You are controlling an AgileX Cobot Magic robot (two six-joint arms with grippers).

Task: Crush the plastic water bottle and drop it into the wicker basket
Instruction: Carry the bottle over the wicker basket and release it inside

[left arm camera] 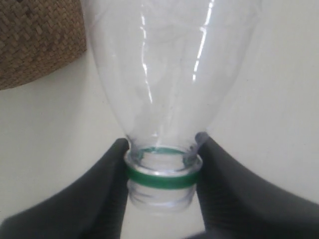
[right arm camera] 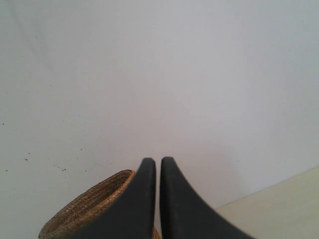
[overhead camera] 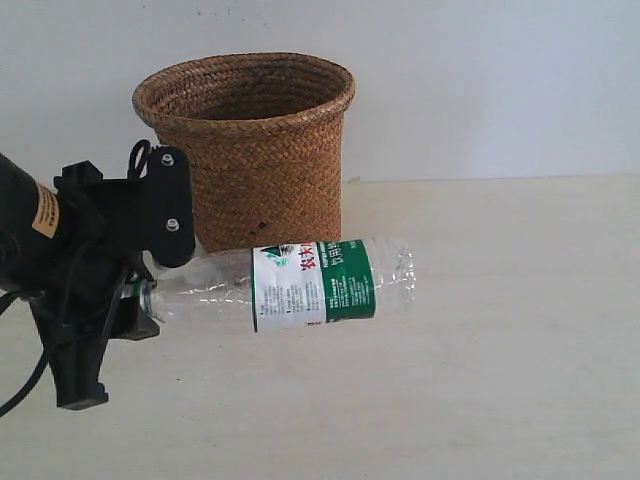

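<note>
While you check the plastic water bottle, note that it lies on its side, roughly level. Its neck points toward the left of the exterior view, its base toward the right, and the white-and-green label wraps its middle. It crosses in front of the lower part of the wicker basket, overlapping the basket's bottom edge from your camera's angle. It hangs well above the table, though the exterior view alone does not make the gap beneath it plain. Your left gripper has it by the neck. The two dark fingers are closed in from opposite sides and press against the green neck ring, with the bottle mouth sitting between them and the clear shoulder widening away from the tips. The jaws stand only as far apart as the neck is wide. Farther out, your right gripper holds nothing. Its fingers are drawn together with only a thin slit between them, pointing at the pale wall, with the basket's woven rim showing just behind them.
</note>
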